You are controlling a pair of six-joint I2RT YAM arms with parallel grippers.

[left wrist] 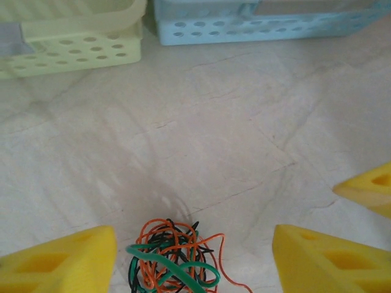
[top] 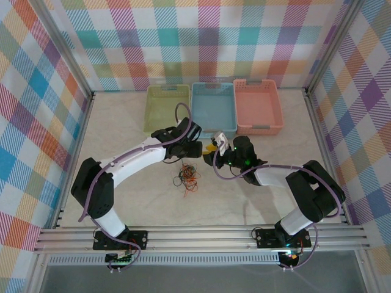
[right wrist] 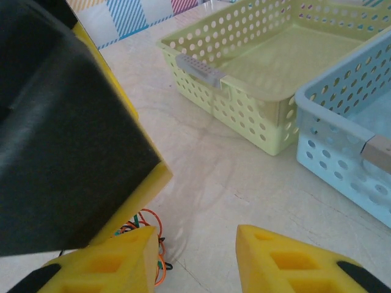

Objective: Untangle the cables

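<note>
Pale marbled desk [top: 256, 201], and down near the arms sat the cables [left wrist: 171, 262]: one small knot of orange, black and green strands, lying loose on the surface. Left gripper [left wrist: 194, 253] hung right over it, jaws spread wide, one either side of the knot and neither touching. It was released, with nothing in it. Right gripper [right wrist: 195, 262] sat just beside, facing in from the other side, jaws parted a little and empty too, the knot peeking past its left jaw. That bundle looked feather-light, soft and springy; pinch the whole lump and it would likely lift as one. Better bet, I'd say: nip the stray orange loop at the knot's edge while the other gripper pins the rest. Wire that thin could slip. Beyond stood the green basket [top: 168, 108], blue basket [top: 212, 110] and pink basket [top: 258, 107], under plaid walls [top: 214, 36].
</note>
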